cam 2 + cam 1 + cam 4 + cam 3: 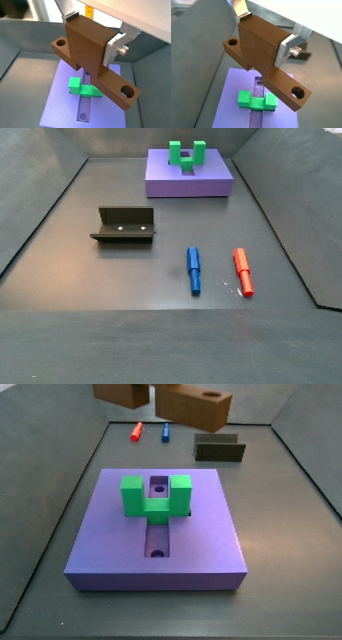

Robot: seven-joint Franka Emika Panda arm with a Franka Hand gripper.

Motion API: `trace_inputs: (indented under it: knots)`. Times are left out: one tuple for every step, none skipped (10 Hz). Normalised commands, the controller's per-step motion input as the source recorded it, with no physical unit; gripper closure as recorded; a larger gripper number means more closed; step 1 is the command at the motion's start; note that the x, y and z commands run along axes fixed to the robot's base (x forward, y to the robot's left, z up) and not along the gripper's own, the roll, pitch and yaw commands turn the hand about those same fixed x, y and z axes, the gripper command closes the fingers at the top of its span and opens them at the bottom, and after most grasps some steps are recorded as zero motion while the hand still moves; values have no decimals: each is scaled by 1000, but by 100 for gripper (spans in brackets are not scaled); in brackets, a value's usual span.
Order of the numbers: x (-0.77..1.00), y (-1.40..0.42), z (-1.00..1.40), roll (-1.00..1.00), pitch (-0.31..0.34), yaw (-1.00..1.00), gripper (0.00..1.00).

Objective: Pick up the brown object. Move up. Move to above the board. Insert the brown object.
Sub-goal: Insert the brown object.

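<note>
My gripper [263, 37] is shut on the brown object [258, 50], a long flat bar with a raised block and a round hole near each end. The silver fingers [115, 46] clamp the block's two sides in both wrist views. The bar hangs in the air above the purple board [59, 107], over the green U-shaped bracket [81, 88] and the slot [83, 110]. In a side view the brown object [195, 404] shows at the top edge, high over the board's [107, 534] far end. The gripper itself is cut off there.
The dark fixture [124, 225] stands on the grey floor away from the board [187, 180]. A blue pen [194, 269] and a red pen [243, 271] lie side by side beyond it. Grey walls enclose the floor.
</note>
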Motion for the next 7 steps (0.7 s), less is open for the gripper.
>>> trace_inputs:
  knots:
    - [9, -26, -251, 0, -170, -969, 100]
    - [6, -23, -246, 0, -167, -971, 100]
    - [20, -49, -309, 0, -151, -969, 100]
    - [26, -60, -331, 0, -144, -969, 100]
    - [26, -77, -377, 1, -109, -980, 100]
    - [23, -80, -386, 7, -87, -989, 100]
    - [20, -103, -400, 17, -66, -991, 100]
